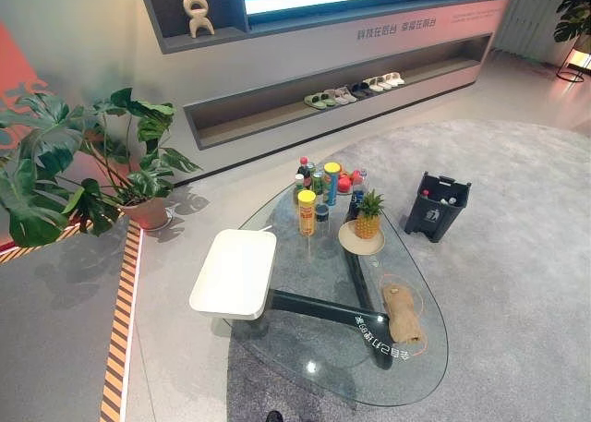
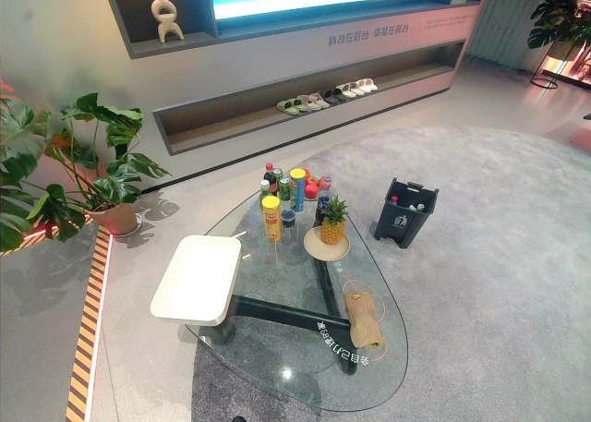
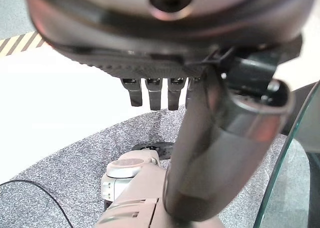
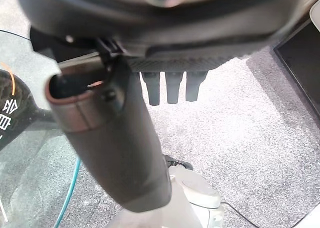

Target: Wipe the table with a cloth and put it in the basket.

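A tan cloth [image 1: 403,314], rolled up, lies on the near right part of the glass table [image 1: 305,353]. A dark basket [image 1: 437,205] stands on the carpet to the right of the table, with small items inside it. My left hand [image 3: 220,153] hangs beside the table's glass edge [image 3: 295,168], its fingers [image 3: 152,93] straight and holding nothing. My right hand [image 4: 115,143] hangs over the carpet by the table's other side [image 4: 20,153], its fingers [image 4: 172,88] straight and empty. Both hands are well apart from the cloth.
A white rectangular tray top [image 1: 235,271] juts out at the table's left. Several bottles and cans [image 1: 323,186] crowd the far end, with a pineapple [image 1: 367,217] on a plate. A potted plant [image 1: 92,163] stands far left. Shoes [image 1: 355,88] line a wall shelf.
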